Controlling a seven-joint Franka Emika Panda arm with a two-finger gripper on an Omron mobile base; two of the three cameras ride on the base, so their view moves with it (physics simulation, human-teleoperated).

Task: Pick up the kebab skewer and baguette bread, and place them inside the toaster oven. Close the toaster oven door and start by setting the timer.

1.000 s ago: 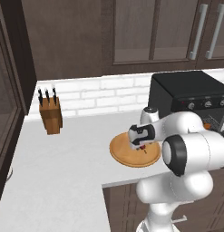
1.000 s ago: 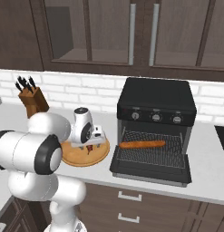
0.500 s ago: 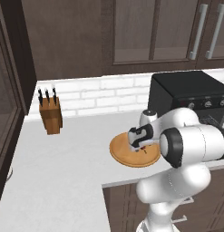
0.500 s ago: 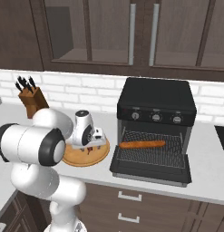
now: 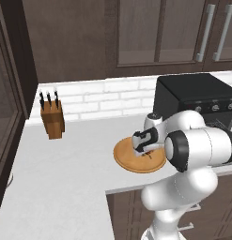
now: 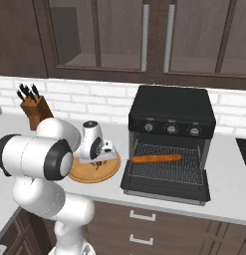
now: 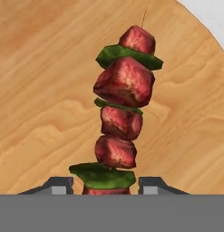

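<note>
straddling the chunky kebab skewer (image 7: pixel 119 118) on the round wooden plate (image 7: pixel 41 90), gripper (image 7: pixel 105 183) spread apart.

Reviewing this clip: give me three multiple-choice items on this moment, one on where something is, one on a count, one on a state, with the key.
1. Where is the baguette bread?
A. On the wooden plate
B. On the wire rack of the toaster oven
C. Beside the knife block

2. How many knobs show on the toaster oven front?
A. Three
B. One
C. Five

3. What is the state of the toaster oven door?
A. Shut
B. Removed
C. Folded down open

Key: 1 B, the loaf lies across the rack in the right base view. 2 A, three knobs sit in a row above the opening. 3 C, the flap lies flat in front of the oven, while the gripper hangs over the kebab skewer on the wooden plate.
</note>
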